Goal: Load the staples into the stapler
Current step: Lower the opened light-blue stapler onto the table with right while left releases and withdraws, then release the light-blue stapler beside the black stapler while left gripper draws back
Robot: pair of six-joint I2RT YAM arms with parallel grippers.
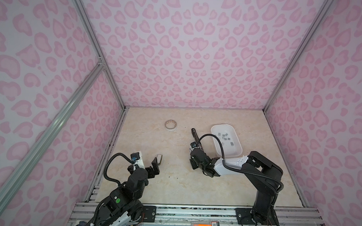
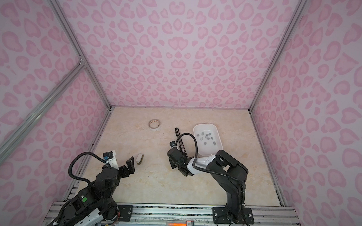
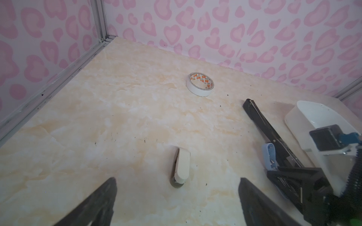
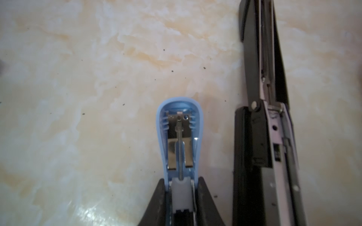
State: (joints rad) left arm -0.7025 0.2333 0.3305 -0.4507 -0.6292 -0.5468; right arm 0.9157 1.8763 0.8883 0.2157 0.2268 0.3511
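Blue plastic is what your right jaws are clamped on: they pinch the blue stapler narrowly by its sides, its cover swung open so the spring and bright metal inside face the wrist camera. Whether its lower end touches the bench is hard to tell, since the wrist hides it in both top views. Just beside it lies the black stapler, opened out long and pointing toward the back wall. To the right of that in both top views stands the white tray. The staples lie loose in it, a scatter of small grey strips, all apart from the blue stapler. Your left jaws stand wide and hold nothing; they hang well above the bench, with the small white stapler lying just ahead of them. Farther back on the left half sits a roll of white tape, flat and well apart from everything else.
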